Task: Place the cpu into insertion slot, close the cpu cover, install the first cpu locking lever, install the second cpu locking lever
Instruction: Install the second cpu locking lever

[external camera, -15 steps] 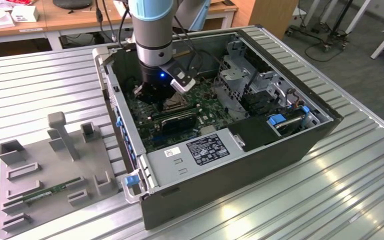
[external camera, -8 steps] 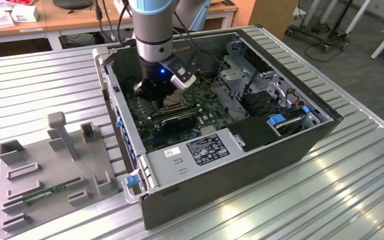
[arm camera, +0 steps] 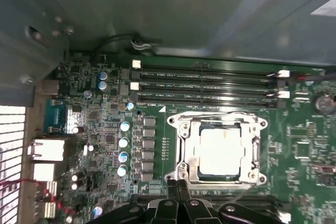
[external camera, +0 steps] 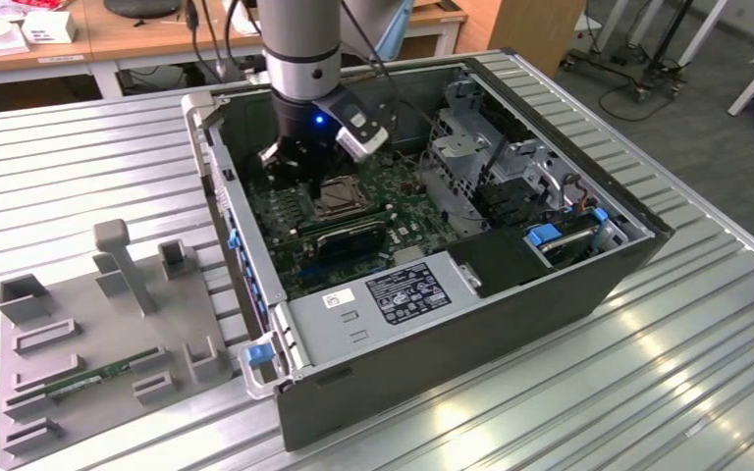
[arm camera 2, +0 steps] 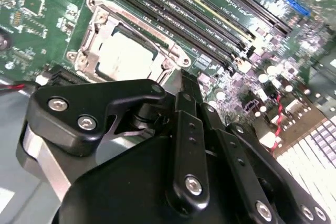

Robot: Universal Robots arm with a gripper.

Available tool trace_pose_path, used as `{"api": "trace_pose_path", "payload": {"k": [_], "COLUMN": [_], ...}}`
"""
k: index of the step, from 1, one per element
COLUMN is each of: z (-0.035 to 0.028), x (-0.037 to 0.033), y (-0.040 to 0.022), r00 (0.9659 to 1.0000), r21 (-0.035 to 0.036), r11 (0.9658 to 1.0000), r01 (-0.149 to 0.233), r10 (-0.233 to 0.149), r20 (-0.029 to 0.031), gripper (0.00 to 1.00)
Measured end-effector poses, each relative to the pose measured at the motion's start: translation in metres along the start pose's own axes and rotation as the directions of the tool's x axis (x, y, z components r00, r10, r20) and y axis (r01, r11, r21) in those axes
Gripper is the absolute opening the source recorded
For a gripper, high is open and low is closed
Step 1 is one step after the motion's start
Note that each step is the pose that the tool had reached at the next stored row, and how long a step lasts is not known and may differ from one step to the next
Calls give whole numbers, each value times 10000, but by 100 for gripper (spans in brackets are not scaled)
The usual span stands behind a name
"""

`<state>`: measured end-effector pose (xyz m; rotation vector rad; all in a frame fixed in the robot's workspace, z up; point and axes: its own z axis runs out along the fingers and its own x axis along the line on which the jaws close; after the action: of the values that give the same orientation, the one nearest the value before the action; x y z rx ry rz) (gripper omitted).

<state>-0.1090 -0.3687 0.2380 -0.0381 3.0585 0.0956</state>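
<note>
First wrist view, top to bottom: memory slots (arm camera: 205,85), then cpu (arm camera: 220,148) seated in insertion slot (arm camera: 181,150), cpu cover (arm camera: 252,153) flat around it. Placement judged done, cover seemingly closed; levers' state unclear. End effector (arm camera: 178,195) just beside the socket edge, fingers pressed together, holding nothing visible.

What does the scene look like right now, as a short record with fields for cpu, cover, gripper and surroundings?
cpu: cpu seated in the insertion slot
cover: cpu cover lies closed over the chip, framing it
gripper: gripper low over the motherboard, at the socket's edge; jaws together, holding nothing
surroundings: open computer case on a slatted metal table; grey fixture tray on the exterior view's left
</note>
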Motion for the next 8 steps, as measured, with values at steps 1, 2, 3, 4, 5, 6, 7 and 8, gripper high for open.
{"api": "trace_pose_path", "payload": {"k": [1,2,3,4,5,6,7,8], "z": [-28,-56,-83,-108,-134,-161,-179,-180], "x": [-2,-5,-7,-9,-11,-13,-15,-15], "y": [2,3,5,7,8,10,11,11], "r00": [10000,10000,10000,10000,10000,10000,10000,10000], "r21": [0,0,0,0,0,0,1,-2], "r11": [10000,10000,10000,10000,10000,10000,10000,10000], "r01": [-1,-1,-1,-1,-1,-1,-1,-1], "r10": [1,1,1,1,1,1,1,1], "r20": [0,0,0,0,0,0,-1,1], "gripper": [11,11,11,11,11,11,11,11]}}
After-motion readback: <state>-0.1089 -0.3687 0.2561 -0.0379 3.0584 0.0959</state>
